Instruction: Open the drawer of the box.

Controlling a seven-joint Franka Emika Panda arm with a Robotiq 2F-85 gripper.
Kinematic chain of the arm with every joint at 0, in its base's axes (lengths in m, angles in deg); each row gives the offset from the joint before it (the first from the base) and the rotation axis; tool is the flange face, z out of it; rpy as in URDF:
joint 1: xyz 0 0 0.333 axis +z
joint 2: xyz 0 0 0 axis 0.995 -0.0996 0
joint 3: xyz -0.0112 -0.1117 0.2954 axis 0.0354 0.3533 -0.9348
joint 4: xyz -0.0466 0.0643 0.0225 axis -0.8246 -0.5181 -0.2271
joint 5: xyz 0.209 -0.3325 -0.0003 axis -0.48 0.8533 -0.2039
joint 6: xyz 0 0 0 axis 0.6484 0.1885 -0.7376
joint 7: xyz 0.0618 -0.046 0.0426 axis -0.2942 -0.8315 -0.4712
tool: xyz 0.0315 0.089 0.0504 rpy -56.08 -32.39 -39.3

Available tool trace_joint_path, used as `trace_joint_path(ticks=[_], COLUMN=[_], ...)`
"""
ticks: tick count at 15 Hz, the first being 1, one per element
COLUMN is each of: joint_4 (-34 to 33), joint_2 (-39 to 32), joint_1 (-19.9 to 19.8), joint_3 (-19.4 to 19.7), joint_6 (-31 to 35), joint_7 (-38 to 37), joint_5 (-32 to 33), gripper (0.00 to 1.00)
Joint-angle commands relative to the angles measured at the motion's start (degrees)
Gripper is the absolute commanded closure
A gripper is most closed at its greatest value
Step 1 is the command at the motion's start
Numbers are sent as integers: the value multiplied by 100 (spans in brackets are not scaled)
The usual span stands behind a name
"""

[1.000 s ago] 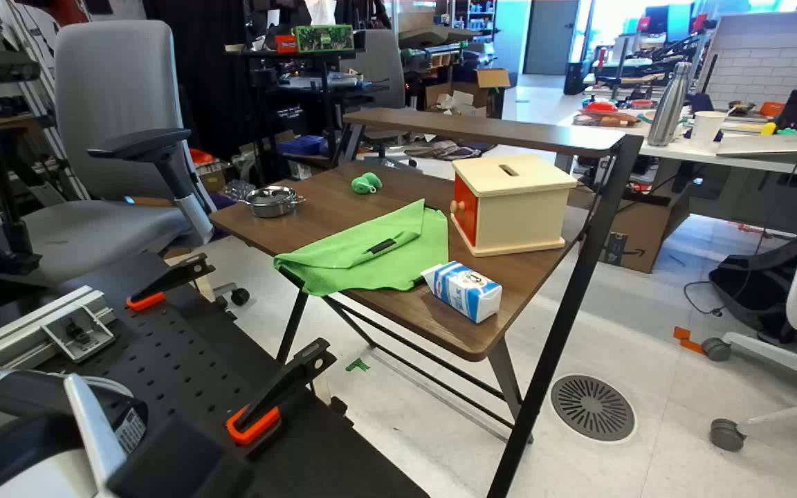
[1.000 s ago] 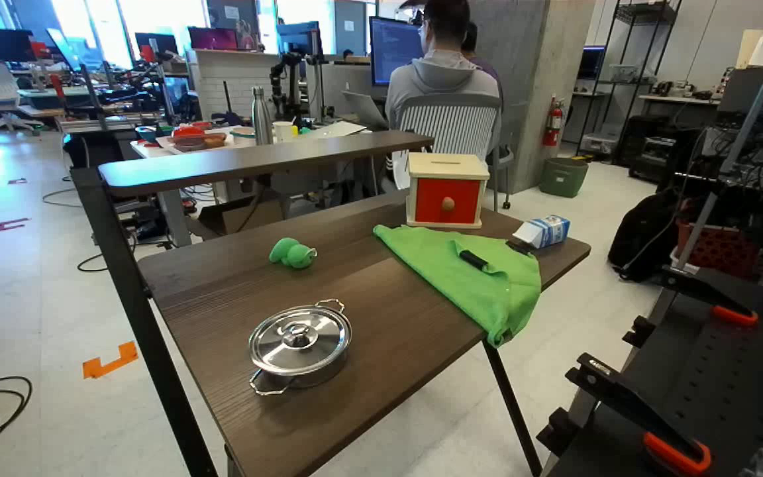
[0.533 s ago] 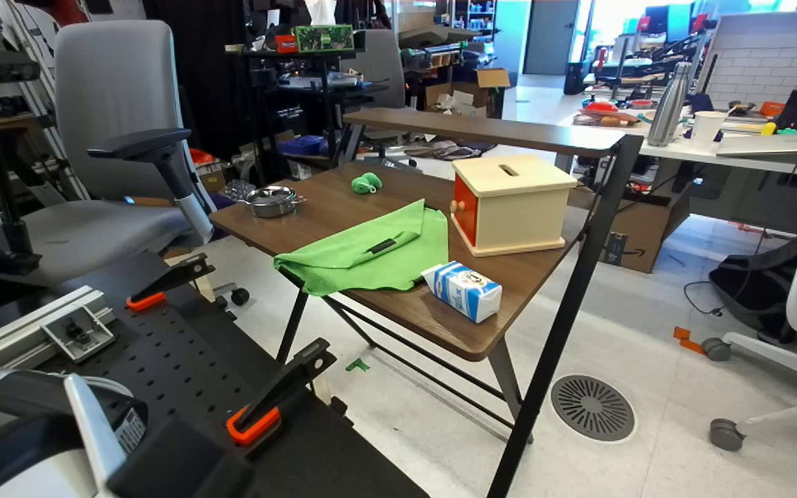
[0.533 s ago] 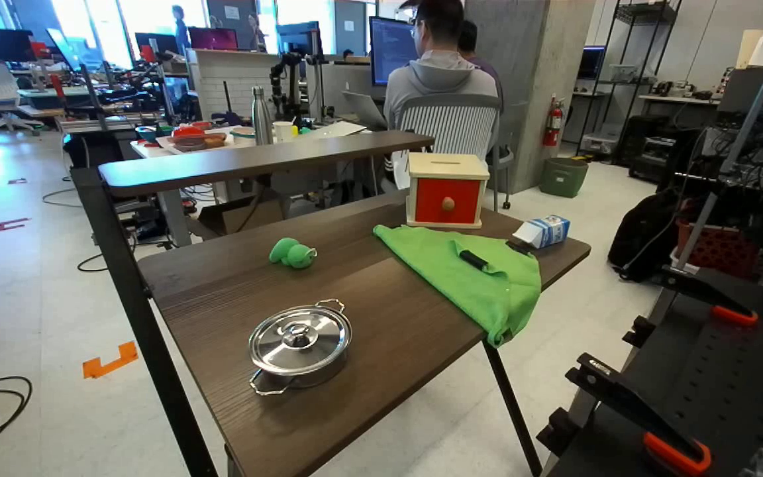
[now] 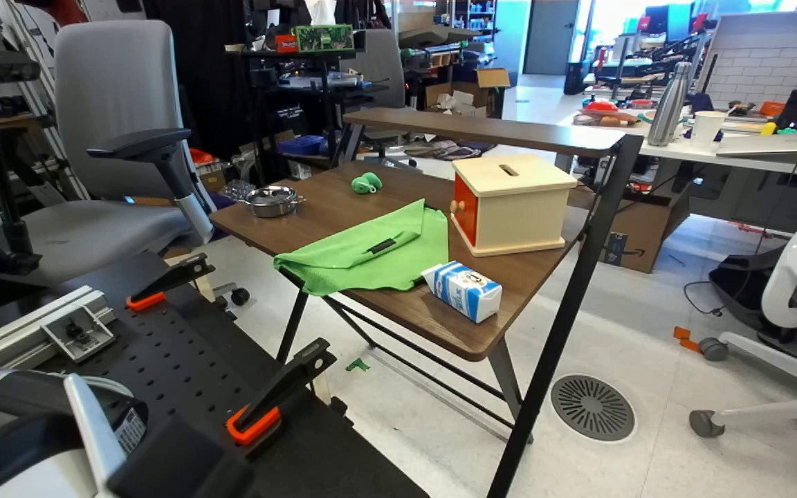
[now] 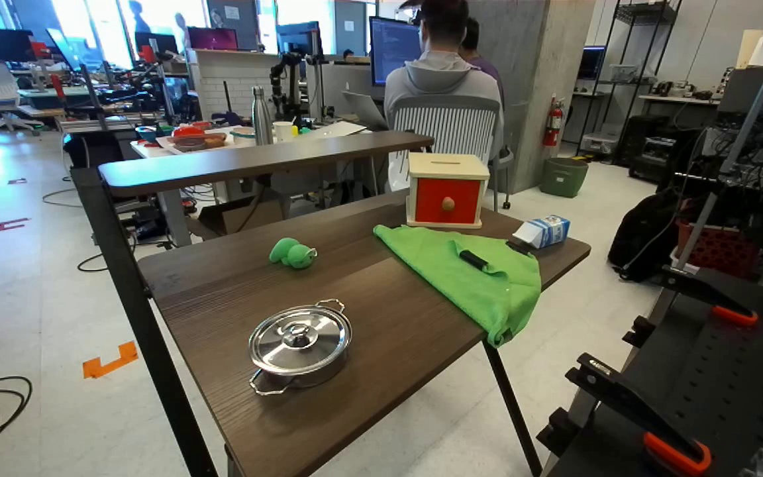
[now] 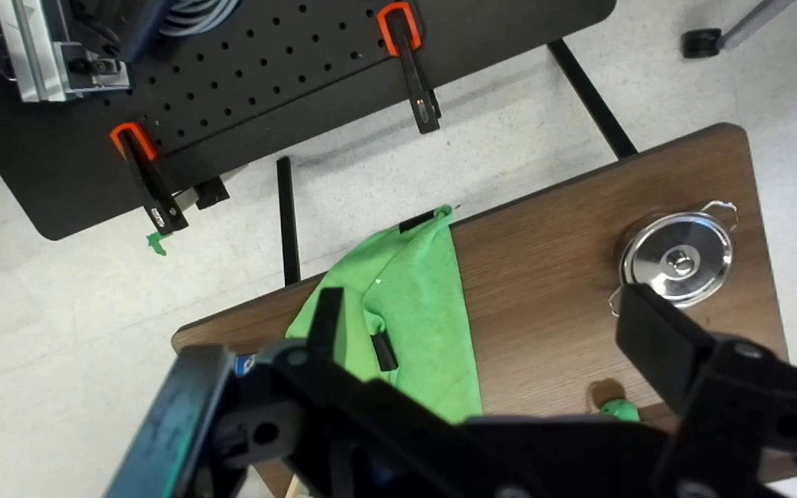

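The tan box (image 5: 519,214) stands upright on the brown table in both exterior views. Its orange-red front face (image 6: 431,199) carries a round wooden knob (image 6: 448,203) and sits within the box's frame. The drawer's tan tray does not show; it is hidden. My gripper (image 7: 485,304) is open and empty in the wrist view, its two fingers wide apart above the table. It is out of view in both exterior views. At the bottom of the wrist view a sliver of tan wood, perhaps the box (image 7: 292,487), shows behind the gripper.
A green cloth (image 6: 448,265) lies before the box. A blue-and-white carton (image 5: 464,290), a lidded steel pot (image 6: 299,344) and a green toy (image 6: 293,253) stand on the table (image 6: 381,358). A raised shelf (image 5: 481,130) runs along the table. Black clamps (image 5: 288,387) line the pegboard bench.
The box and the other things on the table have not moved. A white chair at the right edge of an exterior view has shifted left, and the seated person has moved slightly.
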Motion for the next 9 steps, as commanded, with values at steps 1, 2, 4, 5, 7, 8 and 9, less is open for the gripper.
trace_joint_path(ticks=[1,2,4,5,7,8,9], joint_4=[-113,-130,-170,-189,-220,-245,-277], joint_2=[-430,-572,-839,-983,-1253,-1403,-1538], joint_1=[-82,-124,-219,-256,-338,-370,-384], joint_3=[167,218,292,351,461,531,596], joint_6=[561,766,1037,1154,1359,1437,1511], joint_7=[-266,-300,-410,-443,-556,-594,-656], joint_5=[159,173,245,267,403,484,536], gripper=[0,0,0,0,0,0,0])
